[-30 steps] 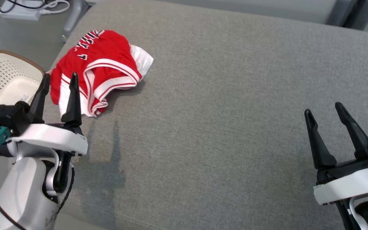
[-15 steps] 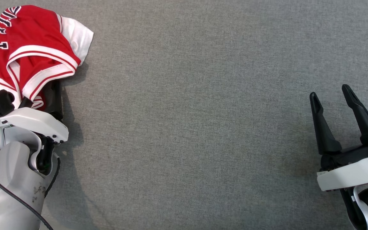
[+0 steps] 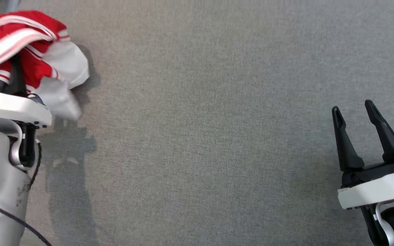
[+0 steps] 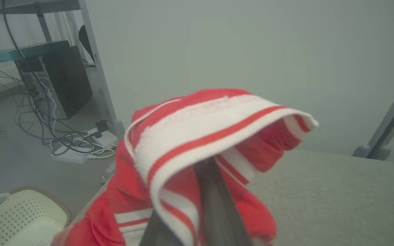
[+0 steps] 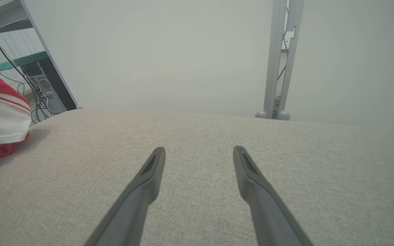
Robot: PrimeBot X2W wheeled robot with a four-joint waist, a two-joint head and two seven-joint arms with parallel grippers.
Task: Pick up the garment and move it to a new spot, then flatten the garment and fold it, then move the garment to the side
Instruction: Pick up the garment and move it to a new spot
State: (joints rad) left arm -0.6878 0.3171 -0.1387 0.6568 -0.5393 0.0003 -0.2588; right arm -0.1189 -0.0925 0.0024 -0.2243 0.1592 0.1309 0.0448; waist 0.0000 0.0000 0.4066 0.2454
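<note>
The pick-up is the step in hand, and the carry to a new spot comes after it. At the far-left corner of the pad (image 3: 200, 136), the left gripper (image 3: 13, 65) is clamped on the garment (image 3: 29, 37). The left wrist view shows cloth pinched between its two dark fingers, with a striped band draped over their tips. The garment sits bunched and partly raised off the pad, and it throws a shadow on the grey weave beside it. Its lowest folds are blurred, so I cannot tell whether they touch the pad.

It is a red sports piece with white panels and red-and-white striped trim. It looks thin and limp, so from a single pinch it will likely sag and trail.

The next move, as I judge it, is a carry rightward toward the middle of the pad. The carry should be high enough that the loose hem does not drag or catch. The set-down should be where both grippers can reach the garment to spread it flat.

Toward the pad's near-right side, the right gripper (image 3: 352, 106) hovers with its fingers apart, holding nothing, well apart from the garment.
</note>
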